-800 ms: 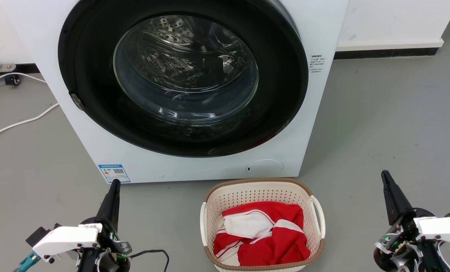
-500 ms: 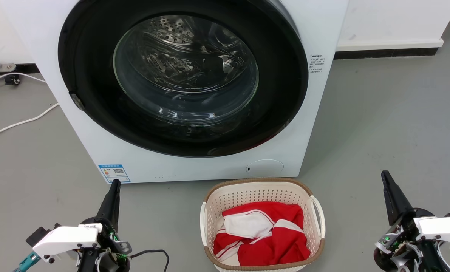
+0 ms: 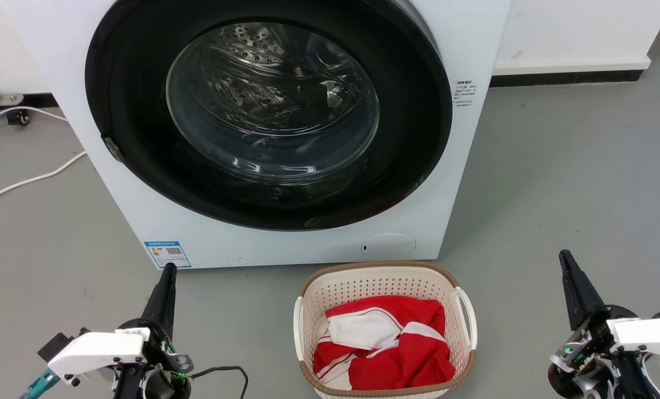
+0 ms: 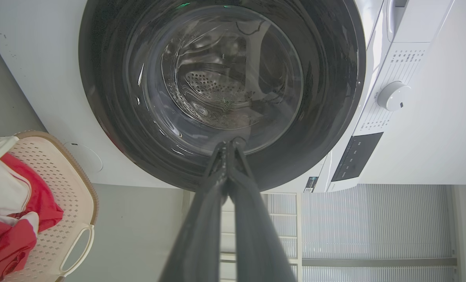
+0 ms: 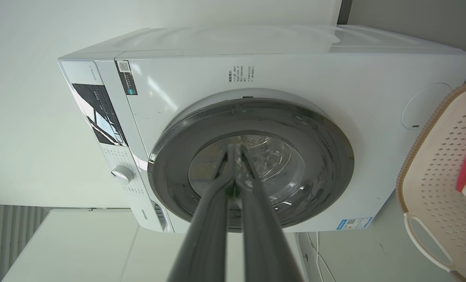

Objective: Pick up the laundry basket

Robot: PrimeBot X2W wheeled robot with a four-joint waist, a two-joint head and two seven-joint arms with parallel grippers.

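**Not yet lifted**

Looked down on a smooth grey floor (image 3: 557,183), met at the back by a white wall (image 3: 573,27) above a dark strip. Counted 1 white washer (image 3: 468,166) standing on that floor, with 1 round dark door (image 3: 124,111) closed over a shiny drum (image 3: 274,100), 1 blue sticker (image 3: 167,253) at the lower left corner of its front and 1 round flap (image 3: 388,245) low on the same face. Picked out 1 dial (image 4: 393,96) on its panel from the left wrist view. Noted 1 white cord (image 3: 30,180) trailing over the floor left of the washer.

Found 1 laundry basket (image 3: 374,284) upright on the floor just in front of the washer, below the flap: cream, full of small holes, brown at the rim. Counted 2 white loop handles (image 3: 468,318), 1 on each side. Saw 1 red and white cloth (image 3: 396,354) crumpled inside.

Counted 2 grippers. Placed the left gripper (image 3: 168,270) low at the left, well apart from the basket, pointing toward the washer, jaws pressed together on nothing. Placed the right gripper (image 3: 563,257) at the lower right, on the basket's other side and also apart from it, jaws closed tip to tip and empty. Spotted 1 thin black cable (image 3: 224,368) looping over the floor beside the left gripper's base.
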